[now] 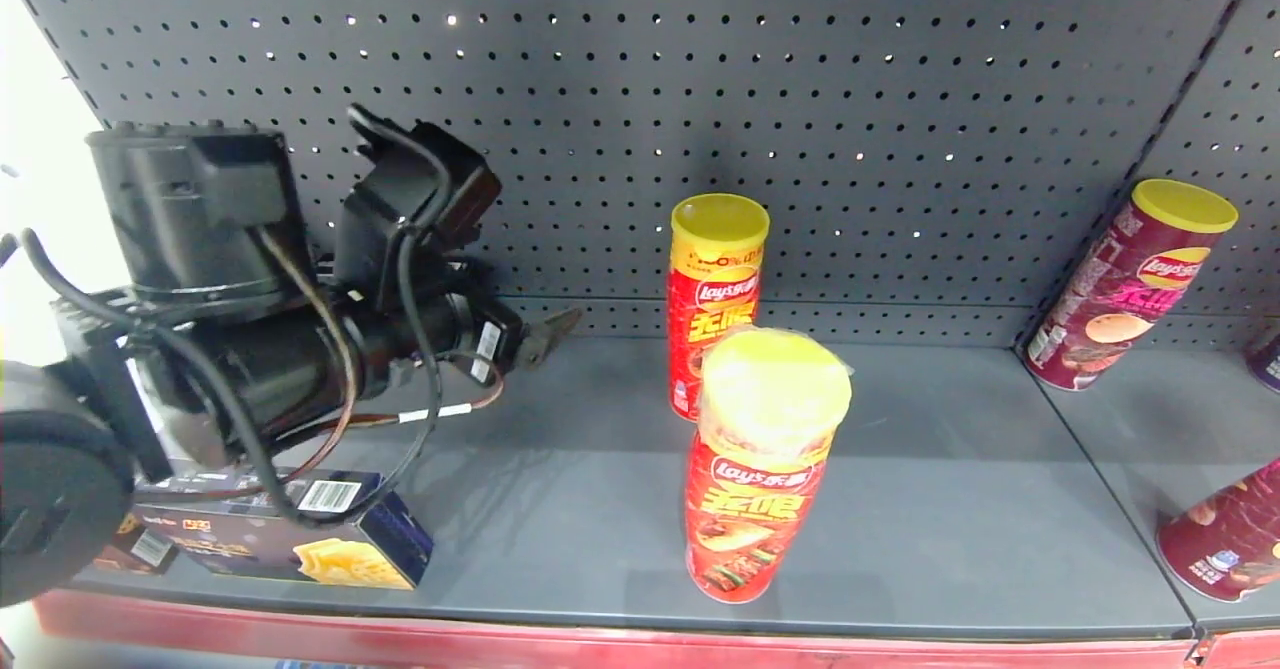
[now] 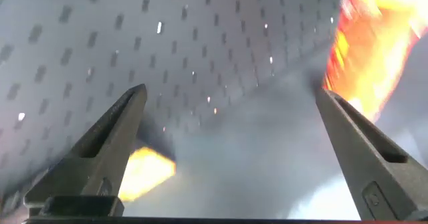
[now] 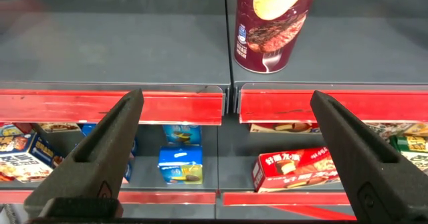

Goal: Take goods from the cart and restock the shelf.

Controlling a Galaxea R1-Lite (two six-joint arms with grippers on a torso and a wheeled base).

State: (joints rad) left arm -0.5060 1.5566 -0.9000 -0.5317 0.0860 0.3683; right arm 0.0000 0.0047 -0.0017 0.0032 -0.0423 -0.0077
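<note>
A dark grey perforated back panel (image 1: 800, 99) stood behind a grey metal shelf (image 1: 560, 519) with a red front rail (image 1: 600, 646).

In the head view, two red cylindrical chip cans with yellow lids stood upright mid-shelf, long axes vertical and lids up. The rear red can (image 1: 712, 309) was near the panel and the front red can (image 1: 762, 469) just before it. In the bay to the right stood a maroon chip can with a yellow lid (image 1: 1130, 284), a second maroon can (image 1: 1225, 539) cut off at the frame edge nearer the front, and a sliver of a third. A dark cardboard box (image 1: 300, 539) stood on its long narrow side at the shelf's left front. The left gripper (image 1: 548, 331) hung above the shelf, aimed toward the panel, well left of the red cans.

The left wrist view showed what the head view hid: its two fingers (image 2: 110, 150) were spread wide with nothing between them, and a blurred orange-red shape lay beyond one finger.

In the right wrist view, the right gripper (image 3: 226, 97) was likewise wide apart and empty. It faced a maroon can (image 3: 271, 27) upright on the shelf, with a blue packet (image 3: 180, 164) and a red carton (image 3: 294, 170) on the tier below.
</note>
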